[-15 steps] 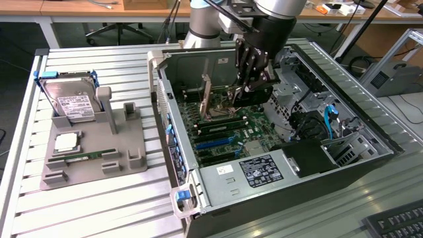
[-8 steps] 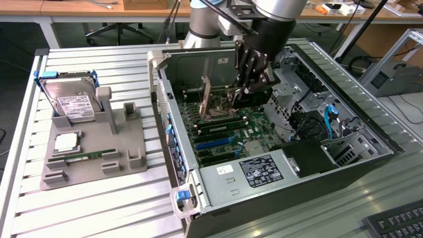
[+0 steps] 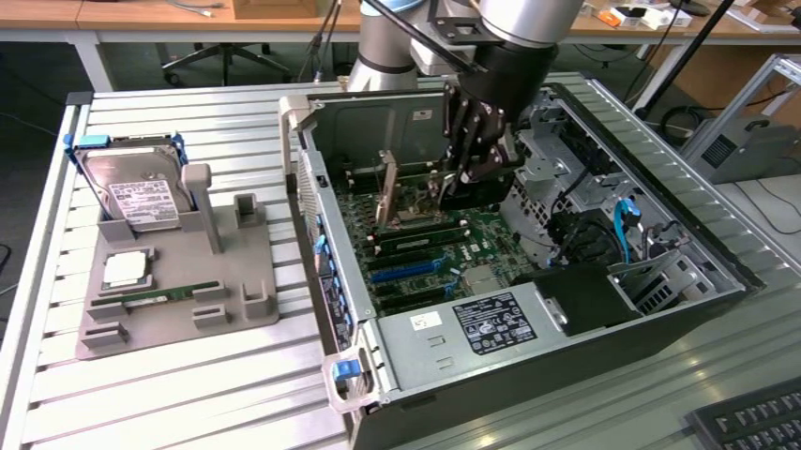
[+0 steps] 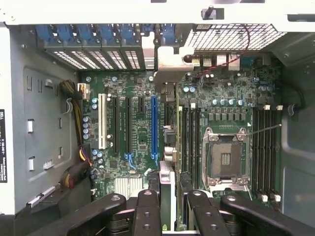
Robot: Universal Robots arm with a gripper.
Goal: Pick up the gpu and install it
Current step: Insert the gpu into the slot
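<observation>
We see the pincer (image 3: 466,178) lowered inside the open computer case (image 3: 701,309), opening around the gpu (image 4: 167,147), which stands edge-on over the motherboard (image 4: 140,142) beside the blue slot (image 4: 154,128). The case walls stand close around it. A hard drive (image 3: 138,197) sits well apart on the surface (image 3: 188,394).
</observation>
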